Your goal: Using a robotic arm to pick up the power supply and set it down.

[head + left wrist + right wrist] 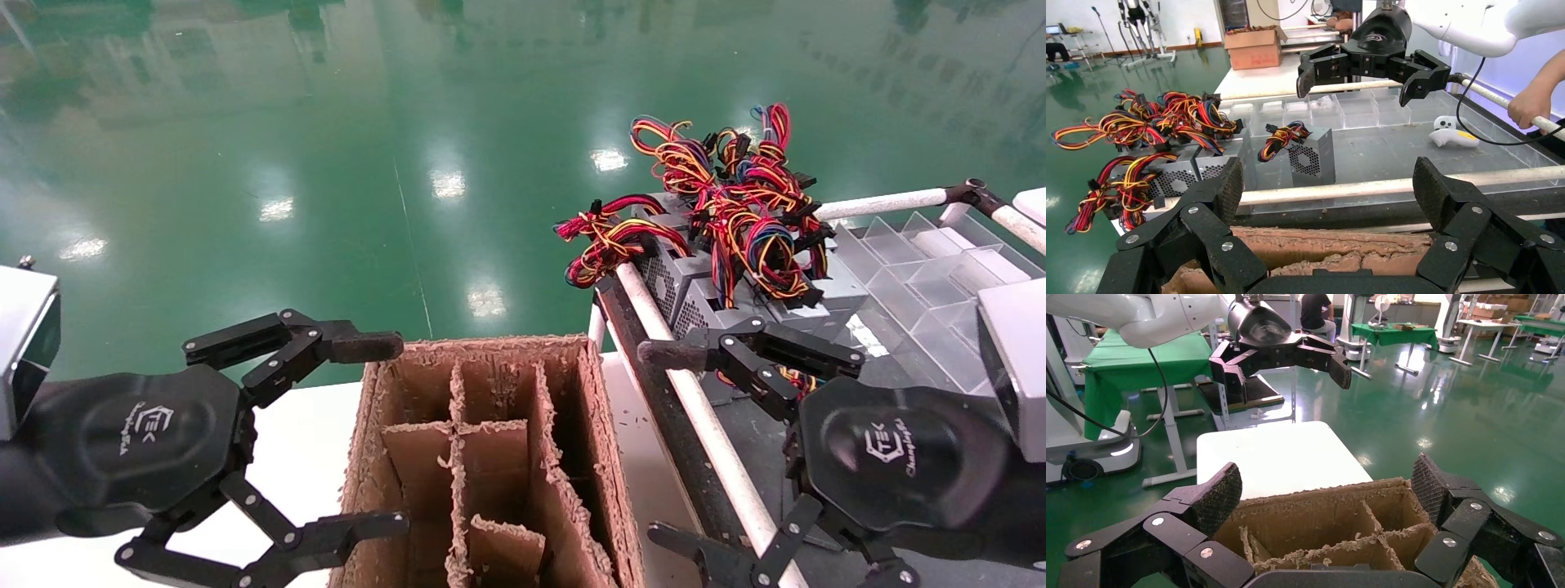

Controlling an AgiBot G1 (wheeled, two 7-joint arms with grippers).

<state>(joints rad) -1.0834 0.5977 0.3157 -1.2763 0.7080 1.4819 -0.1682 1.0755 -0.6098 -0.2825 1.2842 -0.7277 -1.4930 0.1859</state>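
Both tools (372, 433) (666, 445) spread, facing inward

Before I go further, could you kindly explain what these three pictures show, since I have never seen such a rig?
This is a two-armed robot. The large picture comes from a camera on its head, looking down; the other two come from cameras on its wrists, so each shows its own gripper close up and the other arm's farther off. The left gripper and right gripper are both open and hold nothing. Between them stands a brown cardboard box with dividers, on a white table. On the robot's right, a cart carries grey power supplies with tangled coloured wires, plus clear plastic bins. In the left wrist view, a person's hand rests on the cart's far rail.
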